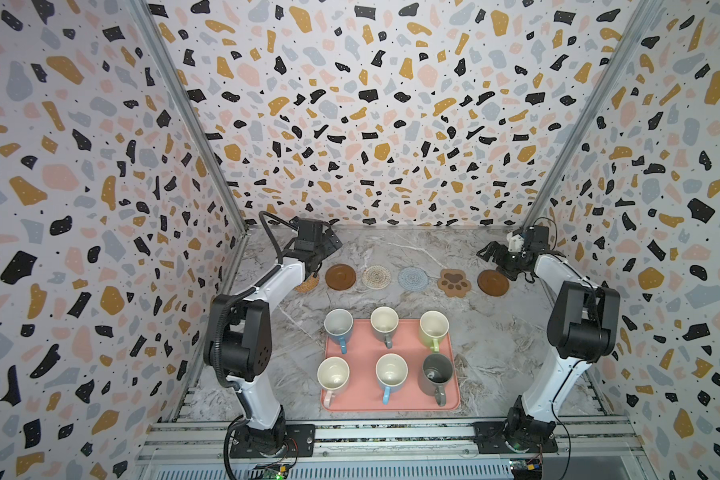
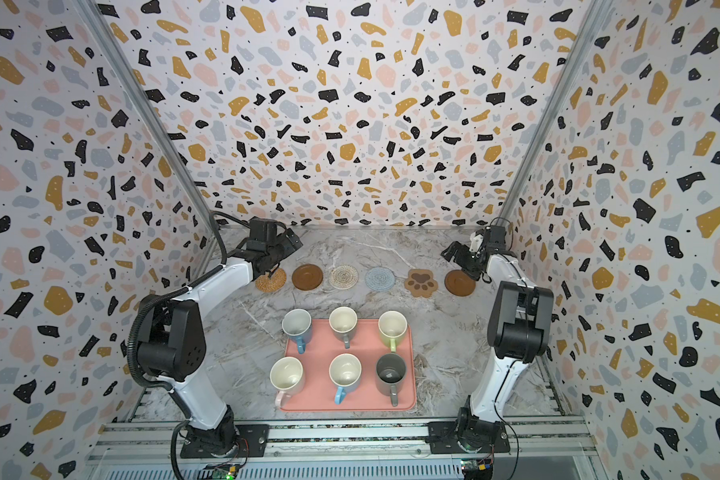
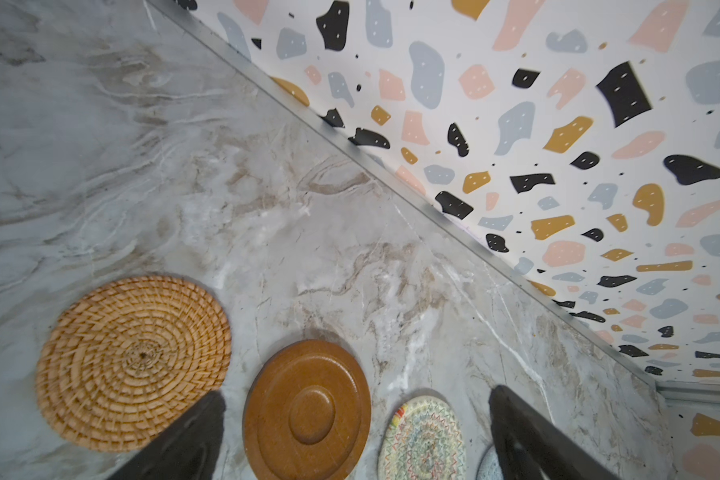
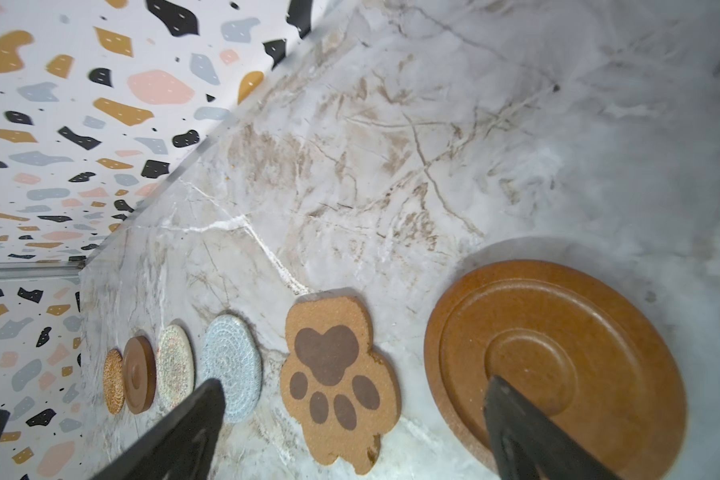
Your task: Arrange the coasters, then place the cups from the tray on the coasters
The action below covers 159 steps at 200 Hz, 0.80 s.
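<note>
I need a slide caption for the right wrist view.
Open right hand near the brown disc and paw coaster, at one end of the six-coaster row.

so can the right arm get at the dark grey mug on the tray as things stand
Probably yes: the right gripper is open and empty, and the dark grey mug stands at the near right corner of the tray, on that arm's side, with nothing over it.

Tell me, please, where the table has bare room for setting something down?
Bare marble lies behind the coaster row up to the back wall, in the strip between coasters and tray, and between the tray and right arm. The tray is crowded with six cups.
</note>
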Available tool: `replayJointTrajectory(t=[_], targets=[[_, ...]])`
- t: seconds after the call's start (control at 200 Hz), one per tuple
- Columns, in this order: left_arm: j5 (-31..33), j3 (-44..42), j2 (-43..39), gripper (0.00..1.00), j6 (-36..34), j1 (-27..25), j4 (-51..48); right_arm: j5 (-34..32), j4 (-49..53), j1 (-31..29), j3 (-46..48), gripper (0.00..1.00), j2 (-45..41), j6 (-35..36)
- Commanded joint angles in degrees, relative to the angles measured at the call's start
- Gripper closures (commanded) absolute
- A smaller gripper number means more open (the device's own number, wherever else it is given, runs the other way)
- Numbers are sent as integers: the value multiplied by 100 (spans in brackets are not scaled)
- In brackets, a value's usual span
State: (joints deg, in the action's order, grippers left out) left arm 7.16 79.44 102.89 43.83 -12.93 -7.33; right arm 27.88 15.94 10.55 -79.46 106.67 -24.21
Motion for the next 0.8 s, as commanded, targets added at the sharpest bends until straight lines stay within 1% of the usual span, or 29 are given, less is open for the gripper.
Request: replayJointTrajectory(t=[0.0, 0.12, 0.25, 0.34, 0.546, 0.611, 0.716, 0.791], targets=[[347, 269, -140, 0, -29, -60, 30, -312, -524, -17, 420, 1, -469, -14], [487, 335, -298, 0, -173, -69, -112, -505, -775, -59, 838, 1, -771, 62], [667, 182, -637, 0, -587, -69, -233, -846, -1076, -176, 1232, 1, -1112, 176], [869, -262, -1057, 0, -829, -65, -69, -939, -1259, -213, 1420, 1, -1282, 156], [899, -1716, -2095, 0, -1607, -43, 1137, -1370, -1903, -426, 1934, 1, -1714, 174], [809, -2052, -2333, 1, -1798, -11, 1325, -1472, -1860, -496, 1939, 1, -1794, 243], [452, -2386, -2633, 1, -2043, 45, 1396, -1602, -1502, -642, 1774, 1, -1856, 425], [476, -2578, -2810, 0, -2243, 71, 1458, -1905, -1345, -795, 1758, 1, -1972, 501]])
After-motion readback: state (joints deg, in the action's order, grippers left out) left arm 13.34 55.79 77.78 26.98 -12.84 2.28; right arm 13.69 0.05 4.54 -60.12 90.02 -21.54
